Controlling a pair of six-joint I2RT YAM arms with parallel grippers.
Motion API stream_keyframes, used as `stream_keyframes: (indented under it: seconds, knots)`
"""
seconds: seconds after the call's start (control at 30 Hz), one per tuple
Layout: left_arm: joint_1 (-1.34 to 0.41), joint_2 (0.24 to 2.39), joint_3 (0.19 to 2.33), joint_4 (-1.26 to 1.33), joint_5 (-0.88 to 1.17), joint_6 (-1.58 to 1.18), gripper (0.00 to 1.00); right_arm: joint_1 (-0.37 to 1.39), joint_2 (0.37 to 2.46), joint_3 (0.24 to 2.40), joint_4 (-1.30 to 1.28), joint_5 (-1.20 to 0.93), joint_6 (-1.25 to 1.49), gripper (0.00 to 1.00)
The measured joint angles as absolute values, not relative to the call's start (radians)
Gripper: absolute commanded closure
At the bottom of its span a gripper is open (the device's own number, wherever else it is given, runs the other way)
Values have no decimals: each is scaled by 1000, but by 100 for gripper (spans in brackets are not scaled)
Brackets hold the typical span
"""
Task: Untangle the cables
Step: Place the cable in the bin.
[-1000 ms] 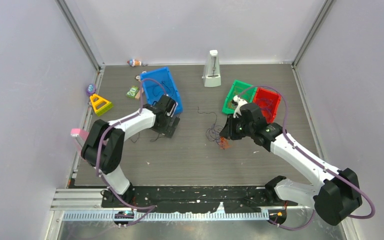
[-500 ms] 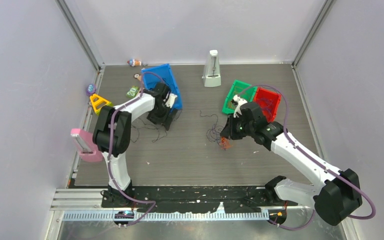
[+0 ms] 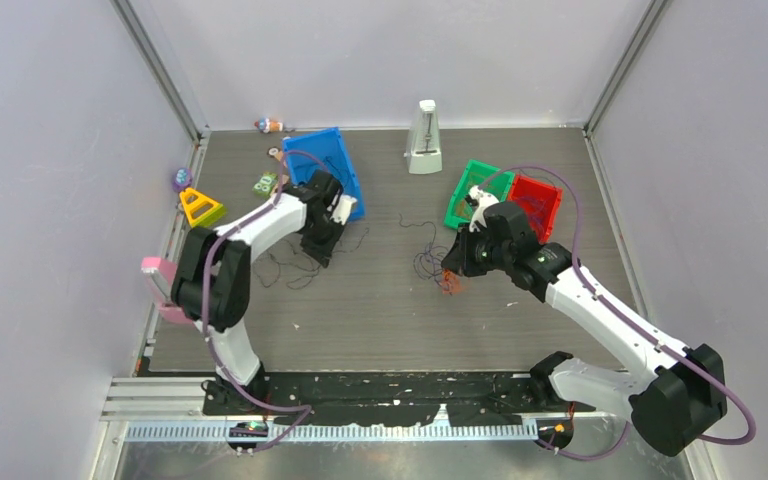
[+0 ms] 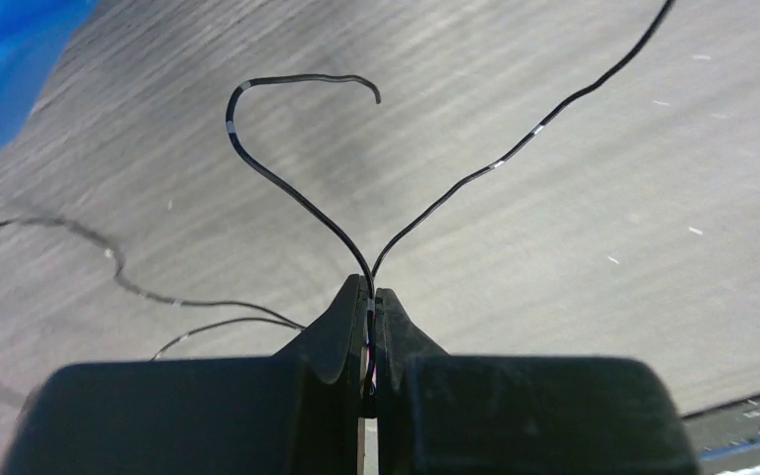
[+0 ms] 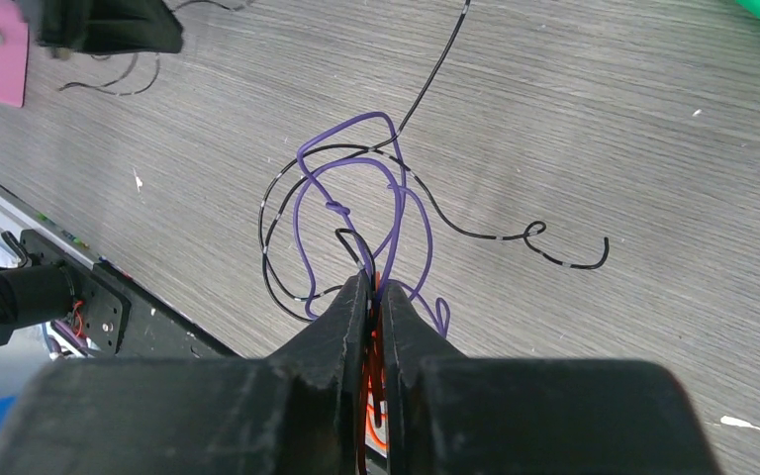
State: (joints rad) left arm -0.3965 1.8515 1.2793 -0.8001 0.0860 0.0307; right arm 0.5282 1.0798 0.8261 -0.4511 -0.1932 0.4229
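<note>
Nearest the right wrist camera, the right gripper (image 5: 374, 292) had its jaws pressed together on the knot of the cables (image 5: 339, 208). An orange strand (image 5: 368, 421) ran down between the fingers. Purple loops (image 5: 302, 228) and a black strand (image 5: 475, 236) fanned out just past the tips over the table (image 5: 653, 148). The left gripper (image 4: 371, 297), jaws likewise together, pinched a thin black wire (image 4: 282, 188) at a bend, and its two legs rose away in a V.

The step looked to be picking up a separate black wire by the blue bin. It would go best with the right arm holding the knot still while the left pulled slowly, low over the table and away from it. The pull should ease off if the black wire began to tighten. A wire this thin could slip from the pinch if jerked.

Only the wrist views gave the grips; from overhead the clump was a purplish and orange scribble. The overhead and right wrist views showed the grippers well apart, with loose black squiggles (image 3: 290, 268) lying by the left one. The overhead view showed bare table between the left's wire and the clump. Farther back stood a blue bin (image 3: 325, 165), a green bin (image 3: 472, 185) and a red bin (image 3: 538, 195).
</note>
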Motion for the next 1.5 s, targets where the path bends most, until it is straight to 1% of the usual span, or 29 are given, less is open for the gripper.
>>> stream_keyframes:
  seconds: [0.13,0.23,0.5,0.63,0.87,0.97,1.03,1.1,1.13,1.17,1.2,1.23,1.27,1.3,1.37,1.5]
  knots:
    - [-420,1697,1276,-815,96,-20,100,528,1080,826,-451,-188,421,89]
    - [-422,1613,1327,-837,125,-50,100,528,1080,827,-451,-181,419,89]
    - [-414,1497,1490,-802,217,-120,100,528,1079,827,-451,-156,416,90]
    - [-382,1515,1617,-785,251,-147,100,528,1073,826,-453,-149,416,90]
    - [-334,1692,1994,-813,273,-154,100,528,1044,826,-458,-135,413,90]
    - [-323,1734,2079,-840,274,-154,100,526,1036,826,-461,-128,413,90]
    - [-313,1750,2124,-861,279,-158,100,525,1032,825,-465,-125,413,88]
    - [-301,1761,2171,-879,286,-166,100,524,1031,824,-468,-123,412,78]
    - [-294,1765,2200,-886,290,-173,100,523,1032,824,-469,-122,411,69]
    - [-287,1766,2223,-890,294,-176,100,523,1034,824,-471,-122,405,58]
    - [-282,1766,2242,-892,300,-180,100,523,1042,825,-474,-122,397,17]
    - [-279,1765,2253,-892,306,-181,100,522,1051,825,-477,-121,396,6]
    - [-276,1760,2256,-889,314,-183,100,522,1070,830,-488,-119,391,2]
    - [-274,1754,2248,-888,320,-185,100,522,1096,835,-499,-112,378,4]
    - [-273,1735,2206,-886,337,-188,100,522,1146,838,-509,-102,360,4]
    - [-274,1707,2101,-882,361,-200,100,521,1216,872,-525,-104,338,1]
